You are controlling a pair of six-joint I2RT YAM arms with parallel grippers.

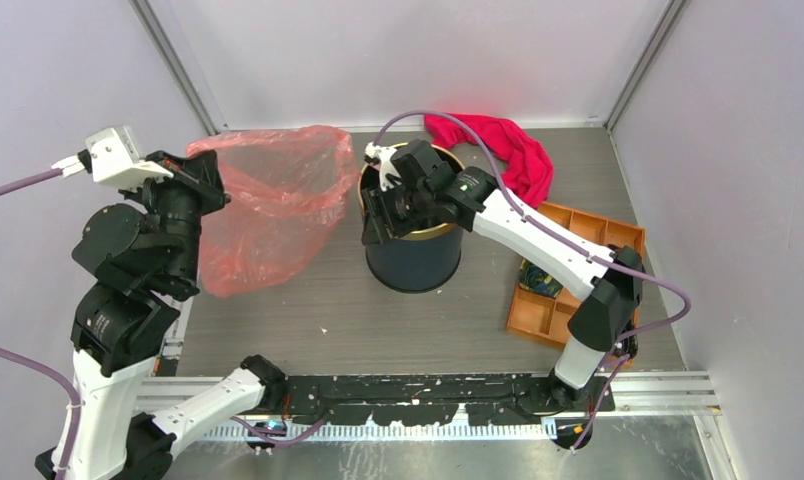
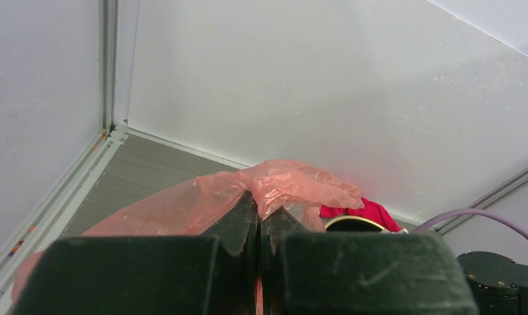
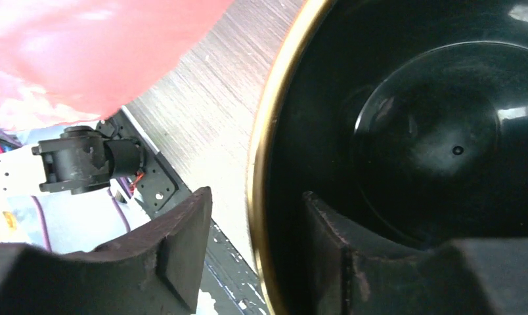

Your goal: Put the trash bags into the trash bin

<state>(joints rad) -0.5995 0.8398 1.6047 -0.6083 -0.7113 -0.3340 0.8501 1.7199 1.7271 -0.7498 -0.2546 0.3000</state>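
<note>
- The trash bin point(image 1: 414, 262) stands upright in the middle of the surface point(image 1: 338, 300), and you can see its black inside in the right wrist view
- The trash bag point(image 1: 268, 205) is just left of the bin, and it is not in the bin
- The bag hangs in the air from the left gripper
- One edge of the bag comes close to the bin's gold rim, but I cannot tell if they touch
- The left gripper point(image 2: 260, 213) is left of the bin, and its jaws are squeezed tight on a bunch of the bag
- In the left wrist view the jaws hide the lower part of the bag, and only a thin bit of the bin's rim peeks out
- In the top view the left arm covers the left edge of the bag
- The right gripper point(image 3: 255, 203) hangs over the left side of the bin's rim
- Its jaws are apart with nothing in them, one inside the bin and one outside, with the rim in the gap between
- From the top this gripper hides much of the bin's mouth
- A pink cloth point(image 1: 508, 152) lies behind the bin to the right
- An orange tray point(image 1: 570, 302) sits right of the bin, and the right arm covers part of it
- A dark thing point(image 1: 540, 281) lies in the tray, too small to make out
</note>
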